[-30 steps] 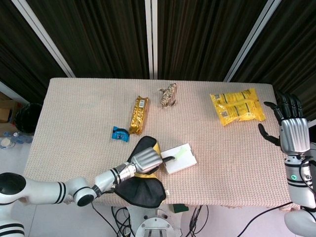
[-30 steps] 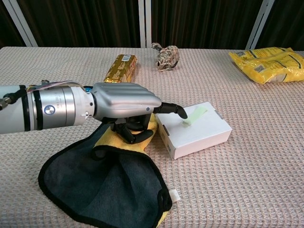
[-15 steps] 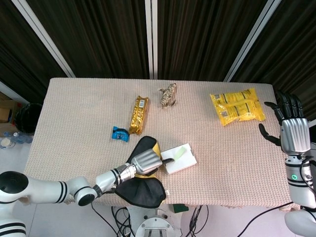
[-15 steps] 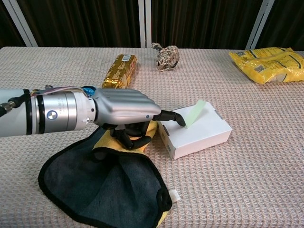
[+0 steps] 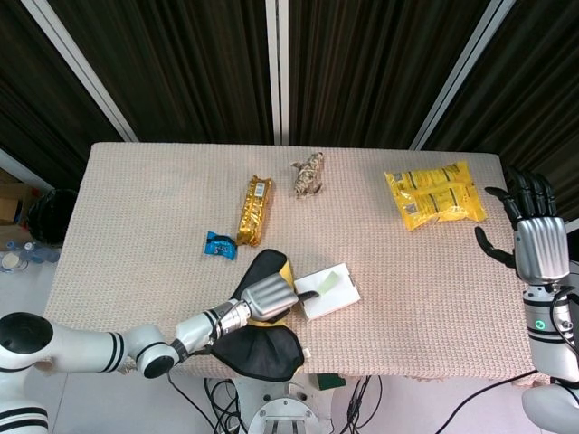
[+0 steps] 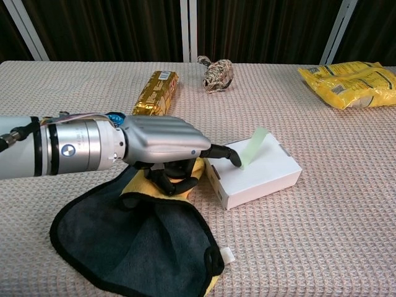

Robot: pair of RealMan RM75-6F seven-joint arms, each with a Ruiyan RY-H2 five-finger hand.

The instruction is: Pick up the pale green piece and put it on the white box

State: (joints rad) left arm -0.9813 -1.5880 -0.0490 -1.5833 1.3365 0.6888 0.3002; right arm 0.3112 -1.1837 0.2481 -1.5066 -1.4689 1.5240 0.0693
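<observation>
The pale green piece stands tilted on the white box, its lower end near the middle of the box's top and its upper end raised. My left hand lies just left of the box. One dark fingertip is stretched out and touches the piece's lower end, while the other fingers curl underneath. Whether the piece is pinched or only pressed is not visible. In the head view the piece shows as a small strip on the box, beside the left hand. My right hand is raised at the far right with its fingers spread, holding nothing.
A black and yellow cloth lies under and in front of the left hand. Farther back are a gold snack bar, a blue packet, a brown bundle and a yellow bag at the right rear.
The piece lay flat on the box a second ago and now stands tilted up. The left fingertip drew back slightly to the left. The right hand has not moved.
</observation>
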